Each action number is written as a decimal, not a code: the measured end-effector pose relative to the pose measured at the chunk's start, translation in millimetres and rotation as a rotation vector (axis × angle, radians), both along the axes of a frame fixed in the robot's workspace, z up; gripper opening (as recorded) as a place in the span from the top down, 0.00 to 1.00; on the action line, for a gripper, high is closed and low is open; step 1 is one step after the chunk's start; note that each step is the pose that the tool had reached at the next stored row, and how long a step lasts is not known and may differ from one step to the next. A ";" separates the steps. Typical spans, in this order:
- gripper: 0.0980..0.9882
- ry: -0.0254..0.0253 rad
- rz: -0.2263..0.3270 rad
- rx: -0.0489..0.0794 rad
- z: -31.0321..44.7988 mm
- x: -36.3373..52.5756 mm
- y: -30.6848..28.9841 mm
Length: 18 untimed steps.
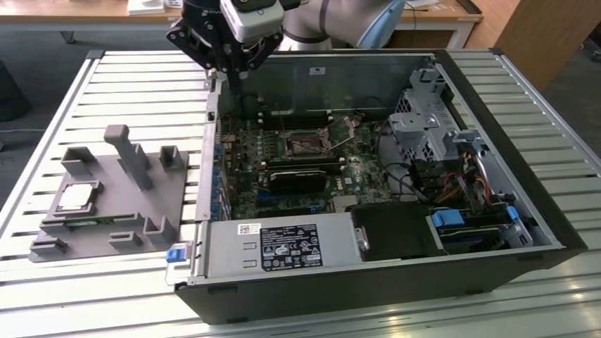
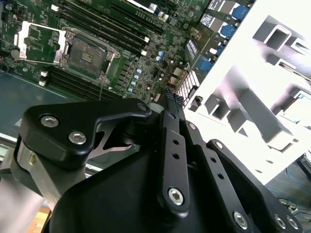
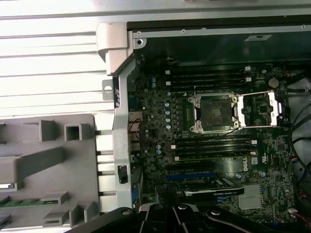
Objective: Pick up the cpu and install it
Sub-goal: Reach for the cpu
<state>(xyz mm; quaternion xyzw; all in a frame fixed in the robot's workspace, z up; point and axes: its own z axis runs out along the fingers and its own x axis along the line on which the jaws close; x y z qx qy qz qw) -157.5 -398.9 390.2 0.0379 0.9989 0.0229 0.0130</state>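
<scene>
The cpu (image 1: pixel 77 197), a small silvery square chip, lies flat on the grey fixture tray (image 1: pixel 141 211) at the exterior view's left, outside the computer case. My gripper (image 1: pixel 236 79) hangs above the case's left wall near its back corner, well away from the cpu. Its fingers look shut with nothing between them, their tips (image 2: pixel 171 96) pressed together. On the motherboard the black-framed socket (image 1: pixel 305 144) stands open, its metal load plate (image 3: pixel 260 109) flipped aside. Both wrist views show the socket (image 2: pixel 87 56) (image 3: pixel 214 112) ahead of the gripper (image 3: pixel 170 201).
The open computer case (image 1: pixel 507 91) lies on a slatted metal table (image 1: pixel 141 77). Inside it are a drive cage (image 1: pixel 423 127), a power supply (image 1: pixel 281 246) and loose cables (image 1: pixel 451 183). Upright pegs (image 1: pixel 127 151) rise from the fixture tray. Memory slots (image 3: pixel 209 77) flank the socket.
</scene>
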 end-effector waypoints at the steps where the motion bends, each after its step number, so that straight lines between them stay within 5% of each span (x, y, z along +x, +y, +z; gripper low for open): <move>1: 0.99 0.0000 0.000 0.000 -0.1 -0.2 0.0; 18: 0.99 -0.0001 0.000 0.000 -0.8 -5.3 0.0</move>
